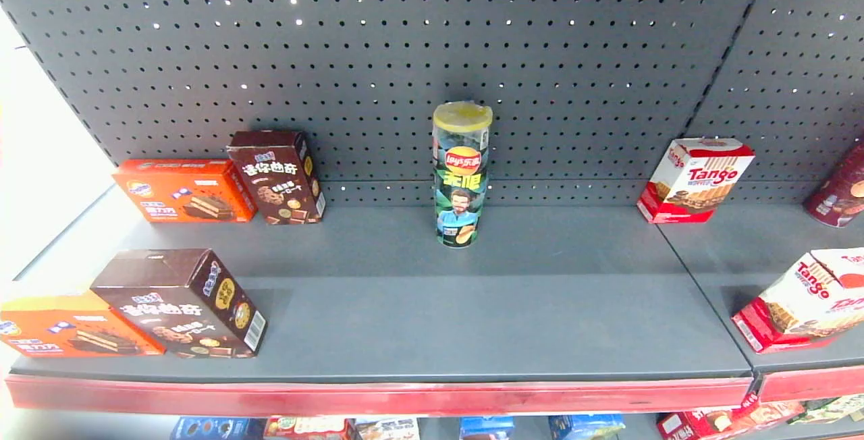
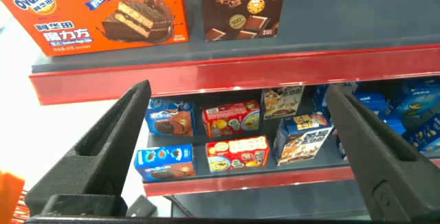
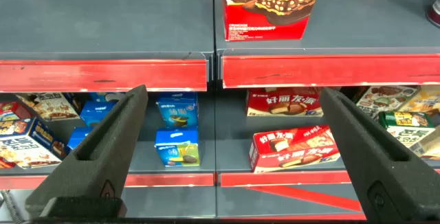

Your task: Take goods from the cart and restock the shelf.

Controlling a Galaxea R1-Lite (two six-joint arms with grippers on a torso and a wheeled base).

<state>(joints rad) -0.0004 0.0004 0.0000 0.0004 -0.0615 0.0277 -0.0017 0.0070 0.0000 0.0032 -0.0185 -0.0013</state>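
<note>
A tall chips can (image 1: 462,175) with a yellow lid stands upright at the back middle of the grey shelf (image 1: 472,318). My left gripper (image 2: 237,90) is open and holds nothing; it faces the shelf's red front edge (image 2: 234,76), below an orange cake box (image 2: 103,11) and a brown cookie box (image 2: 242,5). My right gripper (image 3: 234,92) is also open and holds nothing; it faces the red edge (image 3: 323,69) under a red wafer box (image 3: 269,5).
Orange boxes (image 1: 183,190) and brown boxes (image 1: 182,301) fill the shelf's left side, and wafer boxes (image 1: 695,180) stand at the right. The lower shelf holds several small blue boxes (image 3: 177,145) and red boxes (image 2: 236,154). Perforated panel (image 1: 405,55) closes the back.
</note>
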